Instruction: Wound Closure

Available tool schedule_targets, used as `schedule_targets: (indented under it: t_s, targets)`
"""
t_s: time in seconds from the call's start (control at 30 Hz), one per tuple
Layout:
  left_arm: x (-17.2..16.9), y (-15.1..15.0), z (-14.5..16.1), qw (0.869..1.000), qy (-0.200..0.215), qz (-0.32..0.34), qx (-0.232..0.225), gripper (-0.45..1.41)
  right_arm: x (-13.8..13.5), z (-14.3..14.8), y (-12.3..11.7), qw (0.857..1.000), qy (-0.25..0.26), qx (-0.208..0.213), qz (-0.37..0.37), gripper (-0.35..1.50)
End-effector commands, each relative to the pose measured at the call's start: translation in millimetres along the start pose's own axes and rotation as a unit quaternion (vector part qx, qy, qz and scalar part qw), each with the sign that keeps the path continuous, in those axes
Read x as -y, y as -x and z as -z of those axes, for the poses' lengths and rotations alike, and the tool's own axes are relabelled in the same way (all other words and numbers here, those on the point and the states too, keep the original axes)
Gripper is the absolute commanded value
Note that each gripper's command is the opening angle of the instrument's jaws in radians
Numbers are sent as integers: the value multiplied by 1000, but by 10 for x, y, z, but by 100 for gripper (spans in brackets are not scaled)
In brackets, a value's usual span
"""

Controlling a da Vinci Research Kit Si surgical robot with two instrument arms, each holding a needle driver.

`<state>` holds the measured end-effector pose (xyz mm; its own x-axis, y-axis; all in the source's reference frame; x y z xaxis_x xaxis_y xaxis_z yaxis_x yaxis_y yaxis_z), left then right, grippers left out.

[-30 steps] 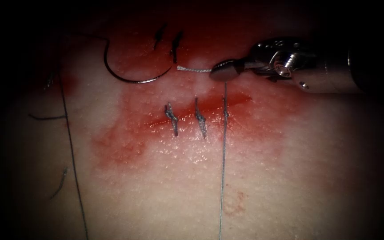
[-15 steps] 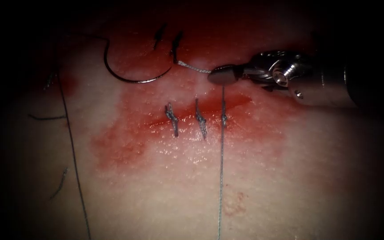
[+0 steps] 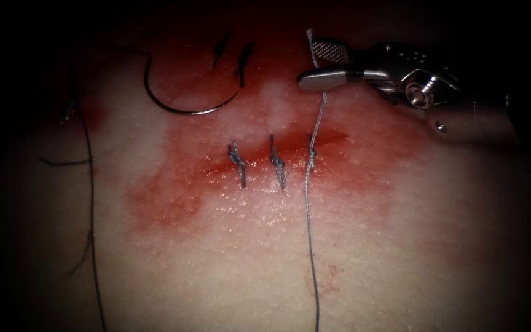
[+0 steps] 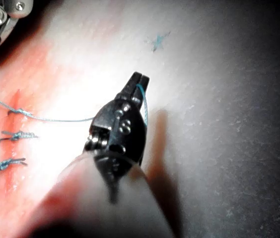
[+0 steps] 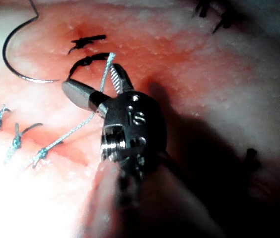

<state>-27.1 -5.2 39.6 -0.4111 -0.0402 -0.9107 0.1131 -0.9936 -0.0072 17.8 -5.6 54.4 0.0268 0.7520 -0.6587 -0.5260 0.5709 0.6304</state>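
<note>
The right tool [image 3: 308,61] hovers over the tissue [image 3: 401,233] just above the right end of the cut [image 3: 259,158], jaws open. The short end of the thread [image 3: 319,114] rises from the third stitch's knot [image 3: 311,152] and passes between those jaws, ungripped; the same shows in the right wrist view around the right tool [image 5: 89,79]. The long end of the thread [image 3: 309,246] runs down from the knot. In the left wrist view the left tool [image 4: 140,78] is shut on the thread [image 4: 55,119]. The curved needle [image 3: 179,106] lies free on the tissue, up and left of the cut.
Two tied stitches [image 3: 236,163] [image 3: 276,165] cross the cut left of the knot. Red fluid [image 3: 167,197] stains the tissue around the cut. Cut ends of thread [image 3: 241,61] lie near the needle, others [image 3: 62,163] at the far left beside a long strand [image 3: 90,215].
The right tool's jaws have opened and let go of the thread's short end, and the tool has risen slightly. That end now stands upward, and the long end has slackened.
</note>
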Motion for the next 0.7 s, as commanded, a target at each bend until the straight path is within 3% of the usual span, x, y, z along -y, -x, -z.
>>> schedule_targets:
  t_s: [0.03, 0.23, 0.37, 0.6, 0.7]
  targets:
    - [8, 2, -4, 1000, -3, -1, -4, -45, 2, -4, -2, 1000, -3, -10, -1, 135]
    - [56, -3, 20, 999, -21, -31, 4, -45, 1, 23, -20, 999, -1, -31, 40, 148]
    - [80, -1, 33, 999, -24, -40, 6, -45, 6, 43, -17, 996, 6, -32, 82, 148]
    - [125, 6, 49, 998, -36, -47, 6, -45, 31, 60, 2, 991, 1, -26, 131, 136]
    - [140, 9, 50, 999, -27, -42, -15, -45, 46, 63, 14, 989, -19, -32, 140, 111]
